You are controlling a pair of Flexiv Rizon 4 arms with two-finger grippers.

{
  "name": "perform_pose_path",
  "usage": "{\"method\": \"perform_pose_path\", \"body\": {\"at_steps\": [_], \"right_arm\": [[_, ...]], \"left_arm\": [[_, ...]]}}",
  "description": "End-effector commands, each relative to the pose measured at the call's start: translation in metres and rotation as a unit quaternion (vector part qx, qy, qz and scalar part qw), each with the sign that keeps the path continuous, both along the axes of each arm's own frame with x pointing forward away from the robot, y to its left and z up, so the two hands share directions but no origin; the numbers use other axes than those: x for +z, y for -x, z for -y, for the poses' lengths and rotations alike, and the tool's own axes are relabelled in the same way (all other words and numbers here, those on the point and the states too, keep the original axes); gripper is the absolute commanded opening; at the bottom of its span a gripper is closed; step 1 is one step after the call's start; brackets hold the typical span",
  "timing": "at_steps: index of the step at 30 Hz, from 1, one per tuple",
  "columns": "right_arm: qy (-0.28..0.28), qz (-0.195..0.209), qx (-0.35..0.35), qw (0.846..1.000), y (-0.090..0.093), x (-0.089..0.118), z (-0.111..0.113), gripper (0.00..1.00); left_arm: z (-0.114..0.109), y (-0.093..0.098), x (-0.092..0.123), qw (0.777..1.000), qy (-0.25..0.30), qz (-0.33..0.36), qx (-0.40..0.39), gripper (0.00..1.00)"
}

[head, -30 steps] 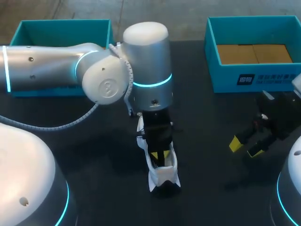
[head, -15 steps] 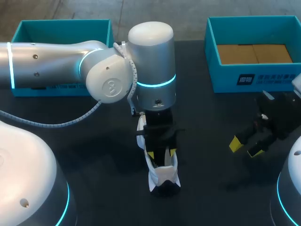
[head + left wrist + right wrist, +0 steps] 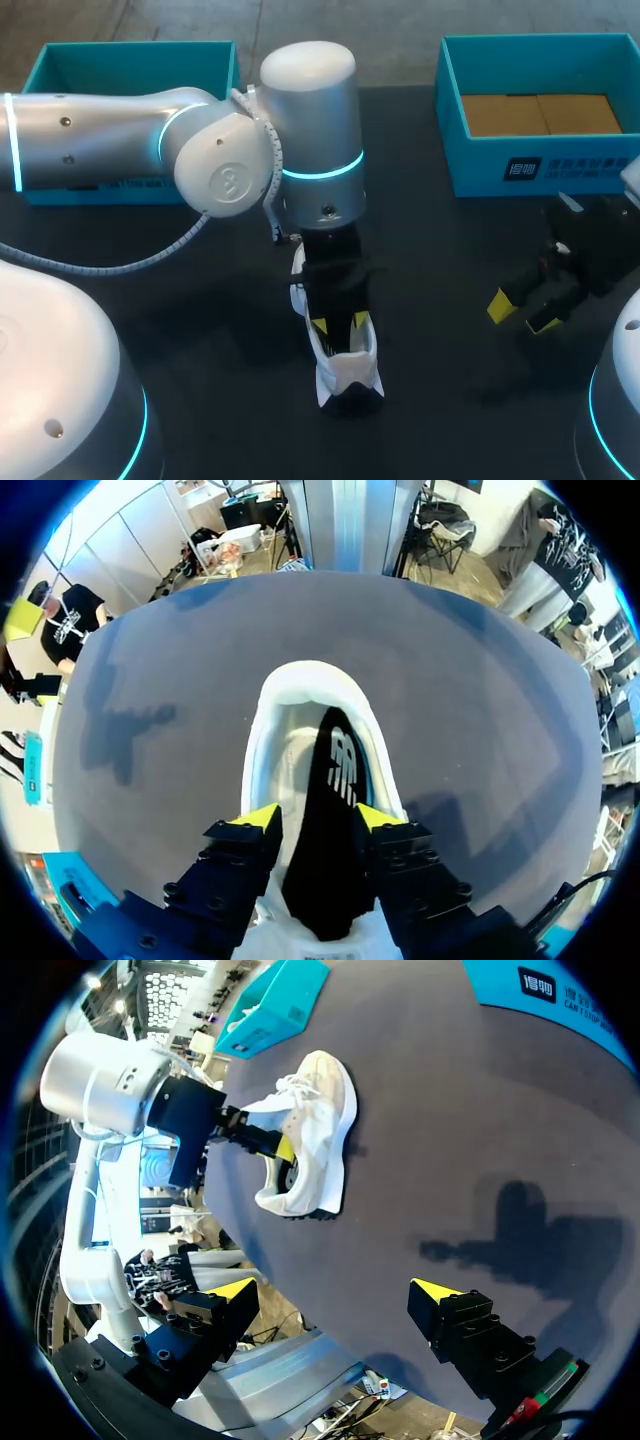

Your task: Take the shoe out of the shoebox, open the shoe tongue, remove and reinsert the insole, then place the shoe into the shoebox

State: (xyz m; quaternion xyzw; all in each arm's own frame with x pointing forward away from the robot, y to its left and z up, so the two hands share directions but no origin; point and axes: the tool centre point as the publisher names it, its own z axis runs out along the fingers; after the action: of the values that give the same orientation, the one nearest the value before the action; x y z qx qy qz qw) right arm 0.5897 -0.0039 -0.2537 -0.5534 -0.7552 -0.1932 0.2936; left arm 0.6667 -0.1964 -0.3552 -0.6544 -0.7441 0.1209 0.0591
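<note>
A white shoe (image 3: 348,374) lies on the dark table in the middle, a black insole (image 3: 335,780) lying inside it. My left gripper (image 3: 338,322) reaches down into the shoe's opening. In the left wrist view its fingers (image 3: 258,820) stand apart on either side of the insole, and white lining shows between one tip and the insole, so the left gripper (image 3: 317,818) is open. My right gripper (image 3: 522,312) hovers over bare table at the right, open and holding nothing. The right wrist view shows the shoe (image 3: 315,1130) from the side ahead of the right gripper (image 3: 335,1295).
A teal box (image 3: 480,170) with brown cardboard inside stands at the back right. Another teal box (image 3: 130,60) stands at the back left, partly behind my left arm. Dark tabletop (image 3: 450,400) lies between the shoe and the right gripper.
The left gripper's yellow tips have spread wider inside the shoe, and the left arm has shifted slightly. The shoe and the right arm have stayed put.
</note>
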Motion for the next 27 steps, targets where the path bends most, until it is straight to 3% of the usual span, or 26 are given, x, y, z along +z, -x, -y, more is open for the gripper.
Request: {"method": "perform_pose_path", "body": {"at_steps": [1,3,12,15,18,27], "right_arm": [[0.001,0.0,-0.001,1.0,0.001,0.0,0.0,1.0],[0.001,0.0,-0.001,1.0,0.001,0.0,0.0,1.0],[0.001,0.0,-0.001,1.0,0.001,0.0,0.0,1.0],[0.001,0.0,-0.001,1.0,0.001,0.0,0.0,1.0],[0.001,0.0,-0.001,1.0,0.001,0.0,0.0,1.0],[0.001,0.0,-0.001,1.0,0.001,0.0,0.0,1.0]], "left_arm": [[-0.006,0.0,-0.002,1.0,0.005,0.0,0.002,0.45],[-0.005,-0.002,-0.003,1.0,0.002,0.003,0.005,0.47],[-0.002,-0.007,-0.003,1.0,-0.004,0.008,-0.001,0.9],[-0.002,-0.009,-0.003,1.0,-0.001,0.008,0.0,0.89],[-0.004,-0.012,-0.002,1.0,0.0,0.008,0.002,0.82],[-0.011,-0.008,0.002,1.0,0.016,-0.011,0.004,0.87]]}}
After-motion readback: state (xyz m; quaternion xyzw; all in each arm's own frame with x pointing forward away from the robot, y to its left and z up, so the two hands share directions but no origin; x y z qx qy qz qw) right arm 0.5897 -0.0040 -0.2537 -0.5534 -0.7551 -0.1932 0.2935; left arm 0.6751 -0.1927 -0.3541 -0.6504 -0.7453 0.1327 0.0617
